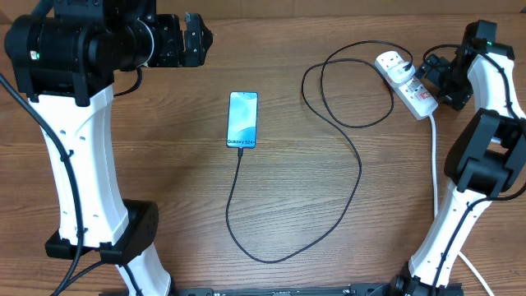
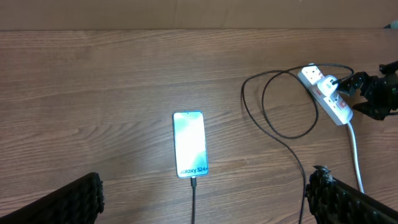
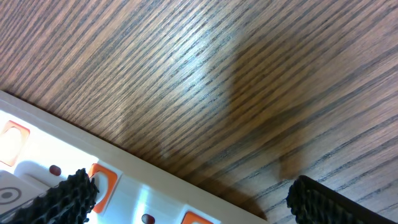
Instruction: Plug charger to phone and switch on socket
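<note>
Hovering with fingers apart, left gripper near the counter's far left corner, right gripper over the socket far right, phone mid-counter, charger meeting its bottom edge.

A brown wood-grain tabletop fills every view, its grain running sideways across the overhead picture. In the left wrist view a paler tan strip lies beyond its far edge. Soft light leaves a pale sheen and blurred shadows on the wood.
</note>
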{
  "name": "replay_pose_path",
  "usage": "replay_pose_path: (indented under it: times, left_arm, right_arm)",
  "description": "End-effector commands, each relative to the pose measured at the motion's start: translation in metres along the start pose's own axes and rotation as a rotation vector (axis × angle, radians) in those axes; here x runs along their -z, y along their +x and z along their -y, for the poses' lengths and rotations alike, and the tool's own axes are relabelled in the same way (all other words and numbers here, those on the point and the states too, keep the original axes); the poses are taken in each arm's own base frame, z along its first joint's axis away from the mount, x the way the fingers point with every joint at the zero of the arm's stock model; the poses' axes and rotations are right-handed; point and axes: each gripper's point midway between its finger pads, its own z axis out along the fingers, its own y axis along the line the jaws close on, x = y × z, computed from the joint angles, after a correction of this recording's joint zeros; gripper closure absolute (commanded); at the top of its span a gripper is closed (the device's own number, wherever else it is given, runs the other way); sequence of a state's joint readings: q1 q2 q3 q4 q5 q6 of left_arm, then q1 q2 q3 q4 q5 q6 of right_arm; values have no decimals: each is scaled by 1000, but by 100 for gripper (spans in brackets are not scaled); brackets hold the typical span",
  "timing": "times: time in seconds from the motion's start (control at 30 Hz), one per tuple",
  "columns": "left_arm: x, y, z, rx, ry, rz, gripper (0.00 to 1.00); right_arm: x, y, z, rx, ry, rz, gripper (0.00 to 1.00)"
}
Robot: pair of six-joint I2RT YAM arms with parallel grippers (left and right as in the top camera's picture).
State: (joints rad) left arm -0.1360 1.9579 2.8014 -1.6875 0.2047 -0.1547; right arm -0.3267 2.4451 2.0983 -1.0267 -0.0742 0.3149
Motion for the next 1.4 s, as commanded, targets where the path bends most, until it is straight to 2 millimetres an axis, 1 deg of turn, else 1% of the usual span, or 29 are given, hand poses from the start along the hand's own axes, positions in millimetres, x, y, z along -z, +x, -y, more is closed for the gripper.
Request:
replay_pose_path:
  times: [0.0,0.1,0.27,0.37,0.47,0.53,0.63,0.7,0.77,0.87,0.93,0.97,1.07,1.13,1.17,1.2,1.23,1.3,1.37]
  left_arm:
    - [-3,1,-1,0,-6,-9,0]
    - [-3,1,-1,0,-6,-10,0]
    - [-3,1,-1,0,-6,-10,0]
    - [-3,1,-1,0,-6,-9,0]
    - [-3,1,-1,0,-6,-9,0]
    - [-3,1,-1,0,-6,-9,0]
    - [-3,1,-1,0,-6,-10,0]
    - [-3,1,-1,0,-6,-9,0]
    - [-3,1,-1,0,-6,-9,0]
    - [-3,1,-1,0,-6,-9,0]
    - [-3,1,-1,0,-6,-10,0]
    - [-3,1,-1,0,-6,-9,0]
    - [-3,1,-1,0,-6,-9,0]
    - [-3,1,-1,0,-6,-10,0]
    - [-3,1,-1,0,-6,-9,0]
    - [-3,1,-1,0,-6,-9,0]
    - [-3,1,-1,0,-6,-9,0]
    - [-3,1,-1,0,-6,-10,0]
    - [-3,1,-1,0,-6,-10,0]
  right_arm:
    - [-15,28,-14,61,5,-83,0]
    - [-15,30,-18,69,3,-83,0]
    - [-18,32,-19,72,4,-88,0]
    - [-24,36,-17,71,12,-108,0]
    - [-37,44,-14,71,23,-140,0]
    - [-41,47,-13,73,21,-152,0]
    - [-34,46,-14,68,20,-150,0]
    - [-22,41,-15,65,17,-135,0]
    - [-1,32,-16,54,7,-107,0]
    - [39,16,-17,18,-15,-42,0]
    - [71,6,-17,9,-36,14,0]
    - [92,2,-17,6,-47,48,0]
    - [148,-4,-17,2,-79,135,0]
    - [190,-2,-19,5,-102,194,0]
    - [206,1,-20,8,-110,215,0]
    - [227,5,-20,11,-121,243,0]
    - [248,11,-21,15,-132,268,0]
    - [280,26,-22,27,-148,299,0]
    - [308,44,-22,39,-160,318,0]
